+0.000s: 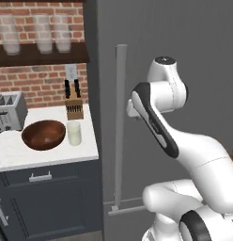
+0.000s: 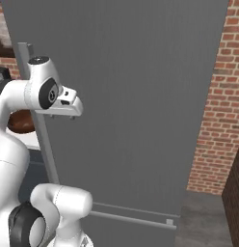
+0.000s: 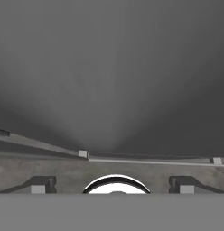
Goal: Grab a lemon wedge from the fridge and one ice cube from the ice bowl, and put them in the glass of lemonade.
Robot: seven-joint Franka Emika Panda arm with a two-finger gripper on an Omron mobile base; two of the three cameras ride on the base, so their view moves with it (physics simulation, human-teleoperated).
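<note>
**Left base view: arm faces a shut fridge, bowl and glass wait on the desk**

Left base view shows the fridge (image 1: 160, 37) as a tall dark grey front with its door closed and its long pale bar handle (image 1: 120, 127) running upright beside the white arm. Left of the fridge, the white desk (image 1: 10, 153) carries the wooden ice bowl (image 1: 43, 134), and the glass of lemonade (image 1: 74, 133) stands just beside the bowl on its right, upright. A toaster (image 1: 9, 112) sits at the left edge of the desk, behind the bowl, and a knife block (image 1: 74, 107) stands against the brick wall behind the glass. Three tall frosted glasses (image 1: 36, 33) stand on a dark shelf above.

Any ice in the bowl is too small to make out.

From the right base view, the hand points down in front of the grey door, near the handle. In the hand view the fingers (image 3: 38, 186) stand wide apart with nothing between them, the gripper (image 3: 112, 189) aimed at the lower part of the door and the floor strip beneath it.
</note>
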